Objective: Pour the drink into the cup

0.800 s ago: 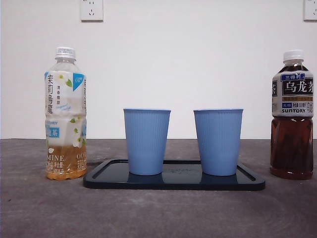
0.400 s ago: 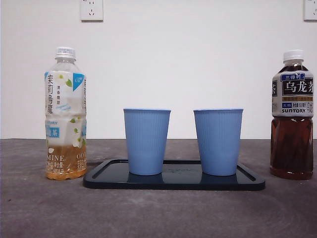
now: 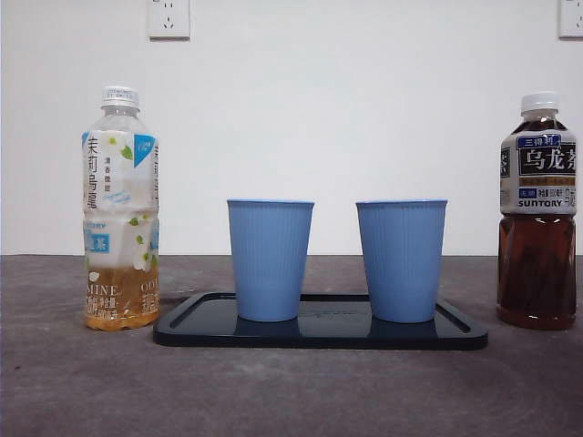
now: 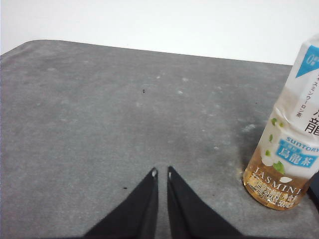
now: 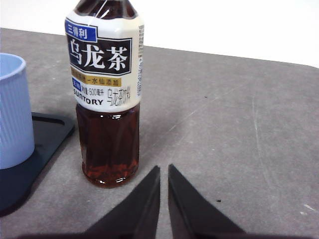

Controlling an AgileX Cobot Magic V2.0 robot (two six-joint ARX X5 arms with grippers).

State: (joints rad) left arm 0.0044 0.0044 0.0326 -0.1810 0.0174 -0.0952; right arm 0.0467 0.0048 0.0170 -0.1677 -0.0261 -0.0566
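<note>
Two blue ribbed cups [image 3: 270,259] [image 3: 402,259] stand upright on a dark tray [image 3: 319,332]. A jasmine tea bottle [image 3: 120,209] with a white cap stands left of the tray; it also shows in the left wrist view [image 4: 286,144]. A dark oolong tea bottle [image 3: 537,211] stands right of the tray and shows in the right wrist view [image 5: 107,94]. My left gripper [image 4: 161,173] is shut and empty, apart from the jasmine bottle. My right gripper [image 5: 164,170] is shut and empty, just short of the oolong bottle. Neither gripper shows in the front view.
The grey table [image 3: 291,391] runs to a white wall with two sockets [image 3: 168,18]. One blue cup [image 5: 12,112] and the tray's corner [image 5: 30,149] show in the right wrist view beside the oolong bottle.
</note>
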